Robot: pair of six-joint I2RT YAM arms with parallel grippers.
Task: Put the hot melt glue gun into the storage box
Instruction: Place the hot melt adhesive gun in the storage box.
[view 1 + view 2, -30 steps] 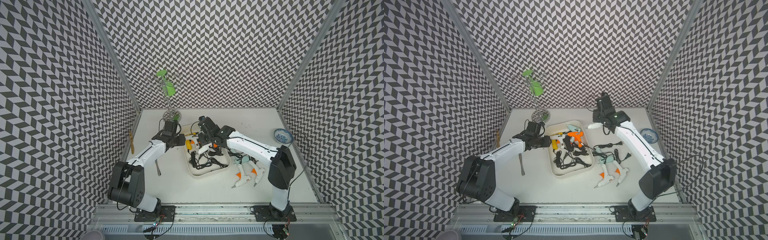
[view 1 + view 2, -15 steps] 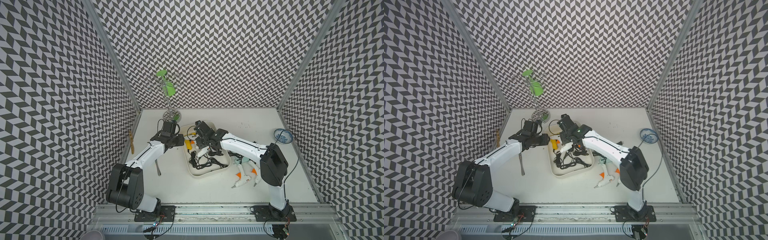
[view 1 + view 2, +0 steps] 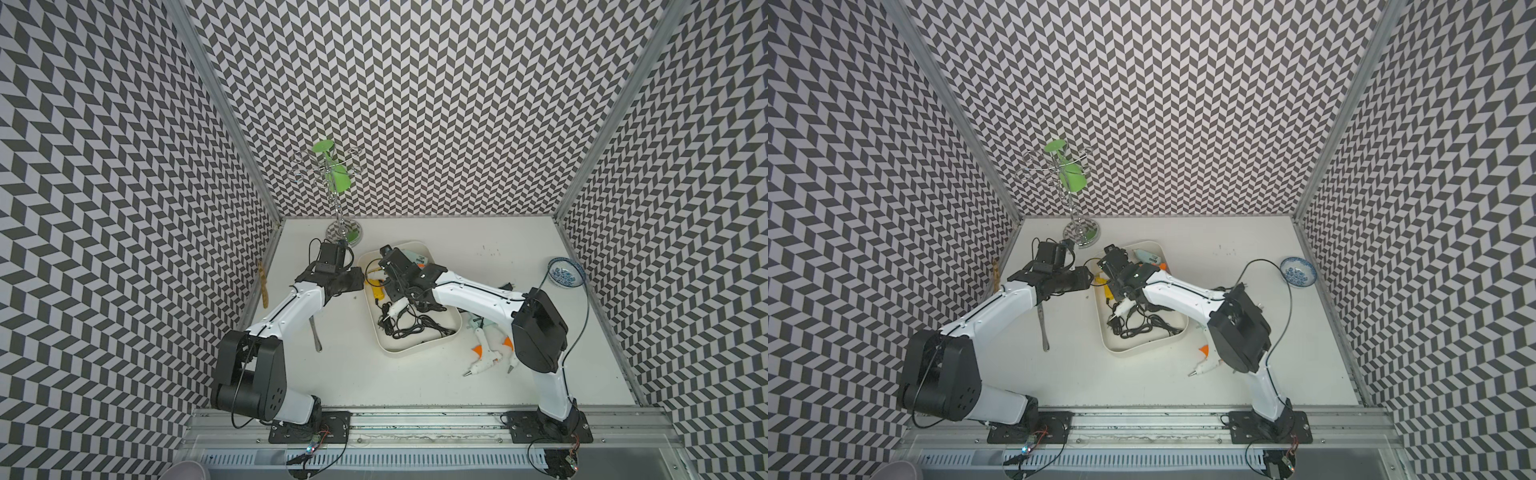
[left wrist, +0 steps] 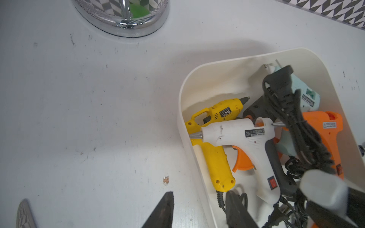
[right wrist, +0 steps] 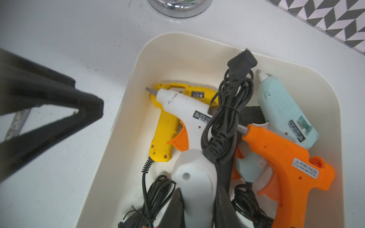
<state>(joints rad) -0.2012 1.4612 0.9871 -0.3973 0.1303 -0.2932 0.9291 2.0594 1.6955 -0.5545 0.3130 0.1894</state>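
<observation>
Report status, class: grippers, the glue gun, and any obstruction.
Right gripper shut on white glue gun, handle end. Gun above storage box, over yellow glue gun. Left gripper open, empty, beside box. Black cord bundle crowds middle.

Blur swallows white plastic hot melt glue gun (image 5: pixel 197 173)
Only its butt shows, cut by the right wrist view's edge; its bundled black cord (image 5: pixel 227 118) hides most of 1 black glue gun (image 5: pixel 253 114); the right arm (image 3: pixel 478 297) covers parts of 2 white-and-orange glue guns (image 3: pixel 483 364).
</observation>
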